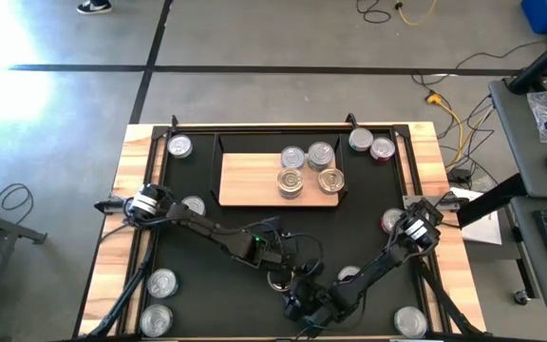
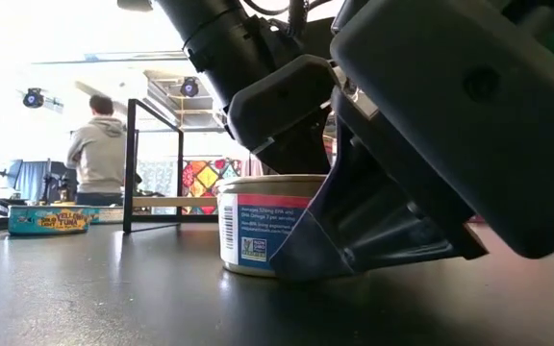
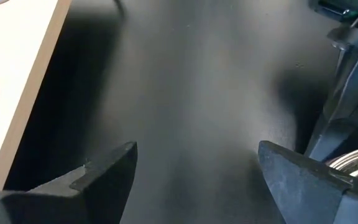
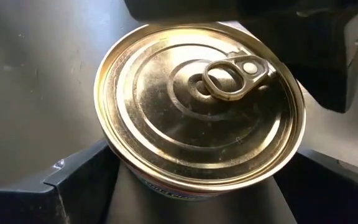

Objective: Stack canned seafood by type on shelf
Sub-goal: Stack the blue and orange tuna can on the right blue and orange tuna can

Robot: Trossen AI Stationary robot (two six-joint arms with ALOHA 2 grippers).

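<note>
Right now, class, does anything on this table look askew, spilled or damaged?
Nothing spilled or dented. The odd part is crowding: both grippers meet at the near edge of the black mat, the right gripper straddling a gold-topped can, the left gripper open beside it.

Low view: a teal can (image 2: pixel 49 220) lying flat on the far left of the worktop (image 2: pixel 113 298) is marked "TUNA" in yellow letters; the line above it is not legible. The near can (image 2: pixel 263 226) carries a white and pink label with a barcode and small print, none of it readable. No other text is made out.
</note>
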